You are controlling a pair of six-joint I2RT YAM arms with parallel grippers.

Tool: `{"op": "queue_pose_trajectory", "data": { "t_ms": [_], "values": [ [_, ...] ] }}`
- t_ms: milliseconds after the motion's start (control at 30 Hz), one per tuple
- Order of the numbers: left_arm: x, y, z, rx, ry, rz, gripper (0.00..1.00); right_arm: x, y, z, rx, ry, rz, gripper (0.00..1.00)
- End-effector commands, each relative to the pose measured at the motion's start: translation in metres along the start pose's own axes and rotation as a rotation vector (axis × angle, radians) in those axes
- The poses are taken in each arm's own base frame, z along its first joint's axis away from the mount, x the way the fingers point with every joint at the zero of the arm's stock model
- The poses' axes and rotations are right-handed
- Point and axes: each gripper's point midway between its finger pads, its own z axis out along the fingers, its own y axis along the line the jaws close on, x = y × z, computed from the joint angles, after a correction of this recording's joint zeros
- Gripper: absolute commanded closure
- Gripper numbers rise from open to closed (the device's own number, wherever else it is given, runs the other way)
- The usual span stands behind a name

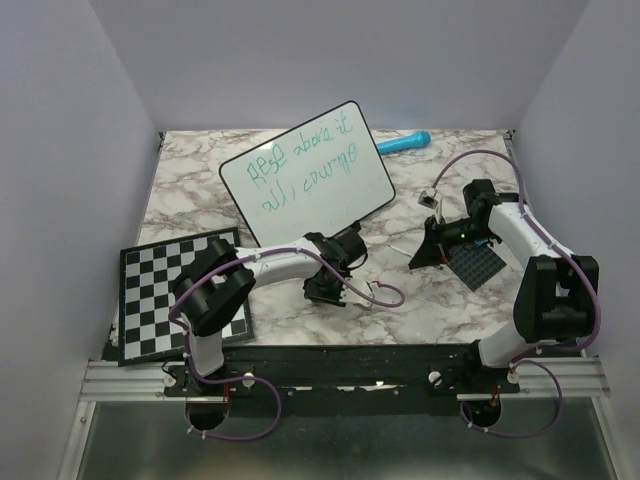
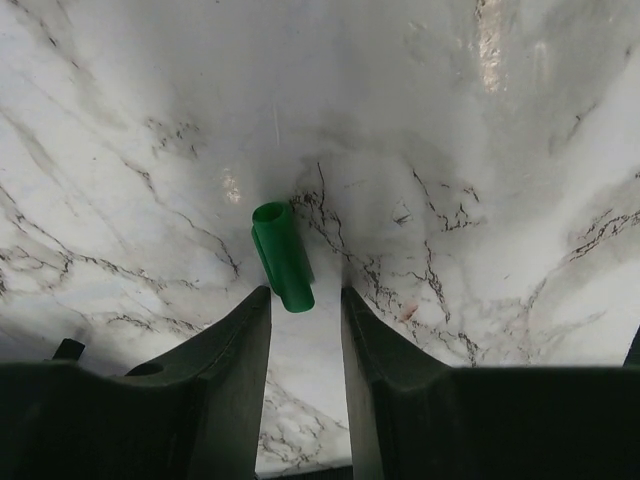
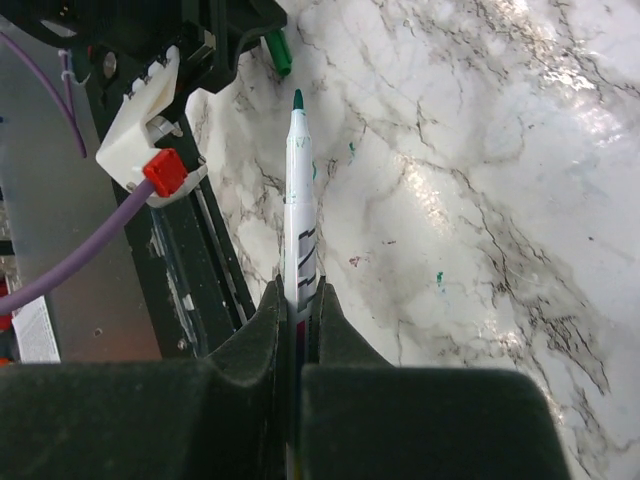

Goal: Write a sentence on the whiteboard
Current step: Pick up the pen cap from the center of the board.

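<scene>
- Nearest my side, the left gripper [image 2: 303,298] hung low over the marble table [image 1: 440,190] with its fingers apart. A green cap [image 2: 282,255] lay flat on the surface. Its near end sat just at the mouth of the gap, close to one finger, and I could see nothing clamping it.
- A little farther out on the other side, the right gripper [image 3: 298,300] had its fingers pressed together on a marker [image 3: 299,190]. The barrel was white, and the bare green tip pointed away from the wrist, above the marble rather than the board.
- A checkerboard [image 1: 180,290] sat at the near left corner and a dark square plate [image 1: 478,266] lay beside the right gripper. I judged that neither mattered for the job.
- Beyond both grippers, toward the middle back of the table and turned at an angle, was the whiteboard [image 1: 368,188], well apart from the marker tip.
- On it the sentence [image 1: 305,168] ran in two lines of thin, loopy green handwriting that spanned most of the board's width. I could not read every word with confidence.
- My judgement was that the writing itself looked done, since both lines were there and the pen was off the board. What seemed left was tidying up, because the marker was uncapped and the cap lay loose on the table.
- Farthest off, a blue object [image 1: 403,143] lay by the back wall, and I could not tell what it was.
</scene>
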Motion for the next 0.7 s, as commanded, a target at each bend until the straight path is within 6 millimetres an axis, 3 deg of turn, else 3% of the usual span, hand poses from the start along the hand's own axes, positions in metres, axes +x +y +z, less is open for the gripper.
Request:
{"op": "queue_pose_trajectory", "data": {
  "t_ms": [0,167,667],
  "values": [
    [0.036,-0.020,0.028,0.090,0.219,-0.014,0.60,-0.008,0.012,-0.012,-0.037,-0.052,-0.025,0.99],
    [0.024,-0.015,0.035,0.090,0.212,-0.048,0.60,-0.008,0.014,-0.013,-0.036,-0.055,-0.025,0.99],
    [-0.034,0.014,0.024,0.022,0.005,-0.123,0.59,-0.006,0.009,-0.011,-0.030,-0.044,-0.009,0.99]
  ]
}}
